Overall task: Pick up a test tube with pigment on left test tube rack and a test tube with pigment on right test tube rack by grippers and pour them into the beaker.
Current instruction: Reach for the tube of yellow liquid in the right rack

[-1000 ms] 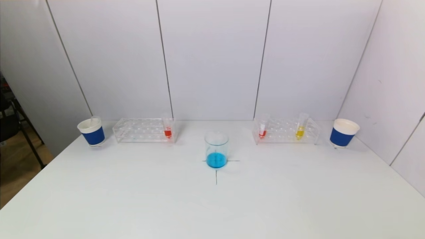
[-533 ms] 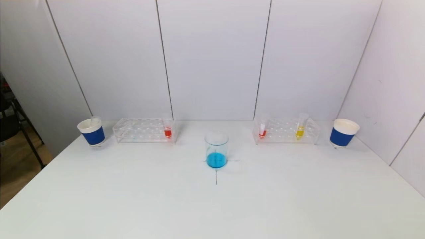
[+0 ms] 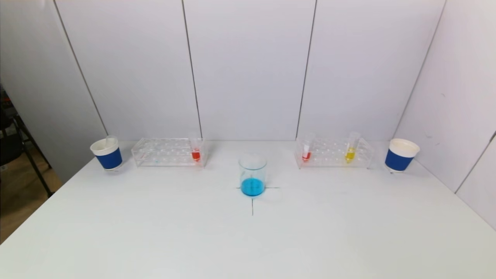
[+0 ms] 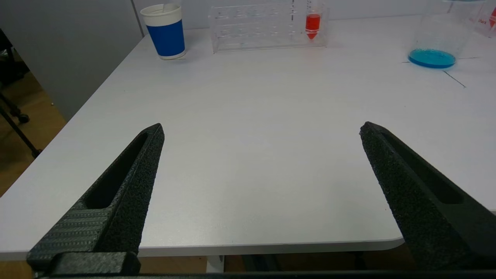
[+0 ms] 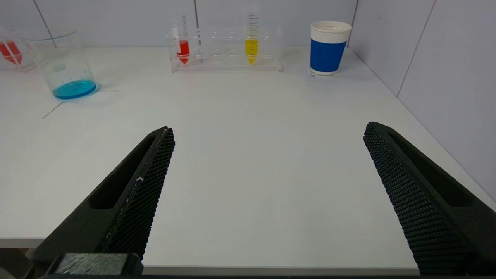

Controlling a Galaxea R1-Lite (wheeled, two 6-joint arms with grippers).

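A glass beaker [image 3: 252, 173] with blue liquid stands at the table's centre on a black cross mark. The clear left rack [image 3: 167, 152] holds one tube of red pigment [image 3: 196, 149] at its right end. The clear right rack [image 3: 334, 152] holds a red tube [image 3: 306, 150] and a yellow tube [image 3: 350, 149]. Neither arm shows in the head view. My left gripper [image 4: 262, 130] is open and empty over the table's near edge, far from the left rack [image 4: 267, 26]. My right gripper [image 5: 269, 130] is open and empty over the near edge, far from the right rack [image 5: 228, 48].
A blue-and-white paper cup [image 3: 106, 153] with an empty tube in it stands left of the left rack. Another blue-and-white cup [image 3: 401, 155] stands right of the right rack. White panel walls close the back and right side. The table's left edge drops to the floor.
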